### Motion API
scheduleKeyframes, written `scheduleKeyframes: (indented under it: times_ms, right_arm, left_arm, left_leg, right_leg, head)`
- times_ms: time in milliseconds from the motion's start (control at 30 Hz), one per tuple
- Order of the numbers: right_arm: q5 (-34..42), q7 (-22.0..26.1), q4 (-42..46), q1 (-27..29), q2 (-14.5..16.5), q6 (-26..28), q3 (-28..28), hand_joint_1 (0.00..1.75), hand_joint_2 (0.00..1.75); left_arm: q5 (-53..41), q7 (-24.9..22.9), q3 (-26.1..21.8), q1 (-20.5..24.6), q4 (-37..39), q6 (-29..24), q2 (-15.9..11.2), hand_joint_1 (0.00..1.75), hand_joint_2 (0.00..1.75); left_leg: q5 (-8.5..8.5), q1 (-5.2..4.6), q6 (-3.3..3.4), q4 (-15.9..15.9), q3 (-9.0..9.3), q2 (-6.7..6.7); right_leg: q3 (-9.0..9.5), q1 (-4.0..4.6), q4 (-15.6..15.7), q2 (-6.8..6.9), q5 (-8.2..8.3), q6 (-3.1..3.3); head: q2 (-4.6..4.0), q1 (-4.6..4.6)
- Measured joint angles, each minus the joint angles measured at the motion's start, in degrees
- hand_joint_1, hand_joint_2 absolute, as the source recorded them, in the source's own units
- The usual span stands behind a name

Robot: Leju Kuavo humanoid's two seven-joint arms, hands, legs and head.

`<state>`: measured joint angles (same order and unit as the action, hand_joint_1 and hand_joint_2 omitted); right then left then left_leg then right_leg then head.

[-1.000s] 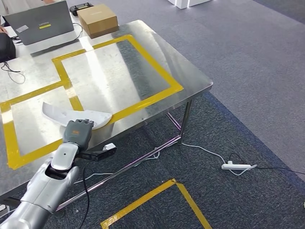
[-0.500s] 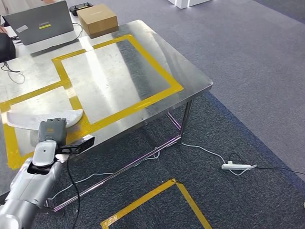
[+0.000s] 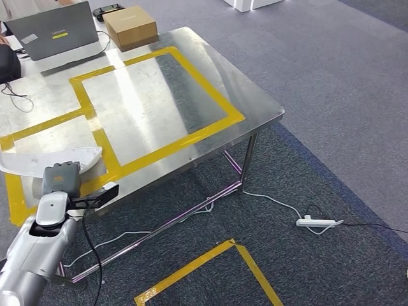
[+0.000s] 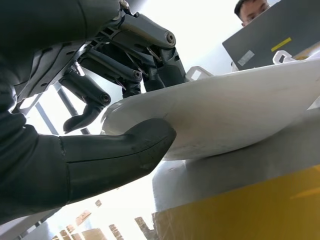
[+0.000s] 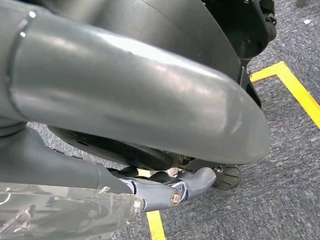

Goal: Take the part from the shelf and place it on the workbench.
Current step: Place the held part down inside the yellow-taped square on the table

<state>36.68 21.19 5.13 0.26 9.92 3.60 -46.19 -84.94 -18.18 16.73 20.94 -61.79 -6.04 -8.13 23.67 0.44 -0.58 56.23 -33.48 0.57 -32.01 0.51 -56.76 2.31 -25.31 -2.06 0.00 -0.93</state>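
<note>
White part, head view: we see the part [image 3: 48, 159], a long thin curved shell, lying low over the near left corner of the workbench [image 3: 144, 108], inside the smaller yellow tape [image 3: 103, 143] box; whether it is fully set down we cannot tell.
Left hand, head view: our left hand [image 3: 61, 178] sits at the part's near edge, at the table's front rim.
Surface, head view: we judge the polished steel top as hard, flat and slick, so a smooth shell could slide on it if nudged.
Room, head view: a laptop [image 3: 53, 29] and a cardboard box [image 3: 131, 25] stand at the far edge, well apart from the part; grey carpet, a power strip [image 3: 317, 222] with its cable, and more yellow tape lie on the floor.
Grip, left wrist view: our thumb [image 4: 124, 155] presses under the shell and the dark fingers [image 4: 124, 70] curl over its top, so we are grasping the part near one end.
Handling, left wrist view: we judge it light, fairly stiff plastic with a glossy, slippery skin; a thin rim like this is best pinched across the edge as now, and the long free end could sag or swing.
Bystander, left wrist view: a person [image 4: 253, 9] sits behind the laptop.
Right hand, right wrist view: our right hand [image 5: 177, 190] hangs over the carpet, and we cannot tell whether it is released or clenched.
</note>
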Motion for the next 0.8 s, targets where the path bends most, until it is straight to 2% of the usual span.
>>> scheduleKeyframes:
  times_ms: [267, 367, 500, 633, 800]
  right_arm:
    - [0.0, 0.1, -0.1, 0.0, 0.0, -0.1, 0.3, 0.00, 0.00]
    - [0.0, 0.6, -0.3, 0.0, 0.1, -0.5, 0.4, 0.00, 0.00]
    - [0.0, 1.6, -1.4, -0.3, 0.4, -1.3, 0.5, 0.00, 0.00]
    - [0.0, 2.3, -2.7, -0.6, 0.7, -2.1, 0.6, 0.00, 0.00]
    - [0.0, 2.5, -3.5, -0.9, 0.8, -2.8, 0.7, 0.00, 0.00]
  left_arm:
    - [0.0, 0.2, -0.5, 0.0, 0.0, 0.0, -0.1, 1.75, 1.75]
    - [-0.1, 1.8, -0.5, -0.1, 0.0, -0.3, -0.1, 1.75, 1.75]
    - [-0.1, 3.7, -0.4, -0.5, -0.3, -0.8, 0.0, 0.00, 1.75]
    - [0.0, 5.4, -0.2, -1.2, -1.1, -1.5, 0.2, 0.00, 0.00]
    - [0.2, 6.1, 0.0, -1.4, -2.0, -1.2, 0.4, 0.00, 0.00]
  left_leg:
    - [-0.02, 0.01, -0.03, 0.0, 0.00, 0.00]
    - [-0.02, 0.01, -0.03, 0.0, 0.00, 0.00]
    - [-0.02, 0.01, -0.03, 0.0, 0.00, 0.00]
    - [-0.02, 0.00, -0.02, 0.0, -0.01, 0.00]
    - [-0.02, 0.00, -0.02, 0.0, -0.02, 0.00]
  right_leg:
    - [-0.01, 0.01, 0.0, 0.00, 0.00, 0.00]
    - [-0.01, 0.01, 0.0, 0.00, 0.00, 0.00]
    - [-0.02, 0.00, 0.0, 0.00, 0.00, 0.00]
    - [-0.03, 0.00, 0.0, -0.01, 0.00, 0.00]
    - [-0.04, 0.00, 0.0, -0.01, 0.00, 0.00]
  head:
    - [0.00, 0.00]
    - [0.00, 0.00]
    - [0.00, 0.00]
    - [0.00, 0.00]
    - [0.00, 0.00]
